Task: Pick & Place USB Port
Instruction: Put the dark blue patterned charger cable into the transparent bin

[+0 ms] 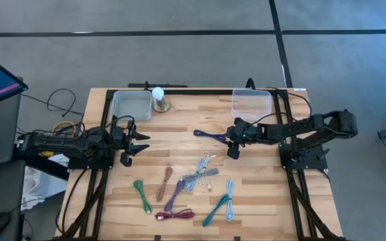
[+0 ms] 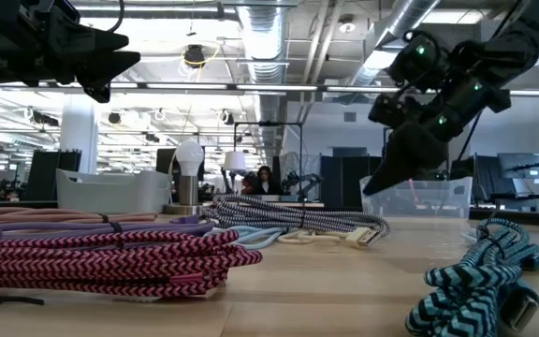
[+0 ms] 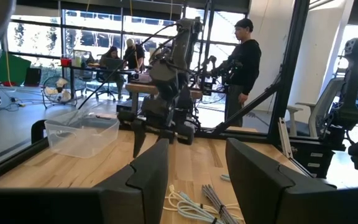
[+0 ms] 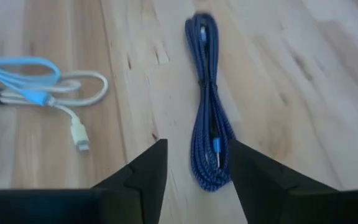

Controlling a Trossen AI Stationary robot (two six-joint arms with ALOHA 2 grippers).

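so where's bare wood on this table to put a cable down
Bare wood runs between the left gripper and the blue cable, below the left bin and the bulb. The near left corner, left of the green cable, is also free. It is crowded in the near middle, where the bundled cables lie close together, and around the right gripper.
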